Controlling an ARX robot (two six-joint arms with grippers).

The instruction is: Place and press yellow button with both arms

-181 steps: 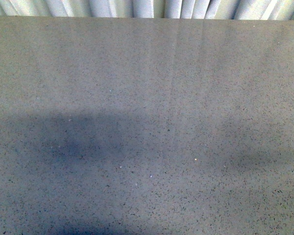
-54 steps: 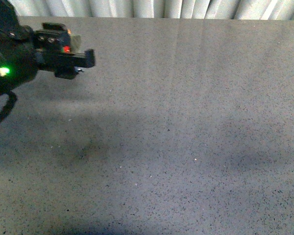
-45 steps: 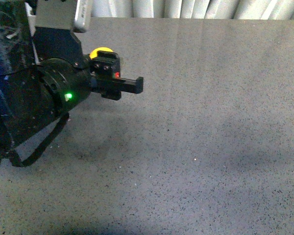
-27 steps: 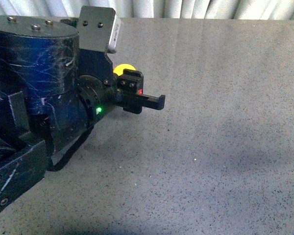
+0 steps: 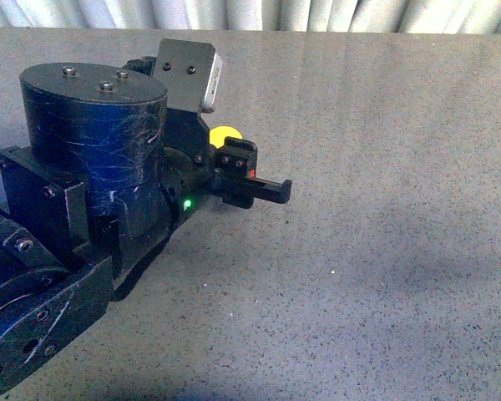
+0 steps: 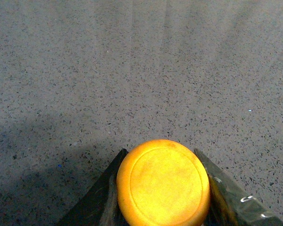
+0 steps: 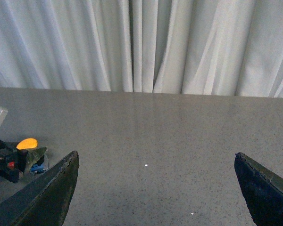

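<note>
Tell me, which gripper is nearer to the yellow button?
Left. The left gripper holds the yellow button between its fingers; the right gripper is open, well apart from it.

Front looks down; wrists forward; all share yellow button (image 5: 225, 134).

Left arm (image 5: 92, 200) bulks over table (image 5: 384, 251) left side; open surface ahead and right, up to curtain (image 7: 132, 42)
</note>
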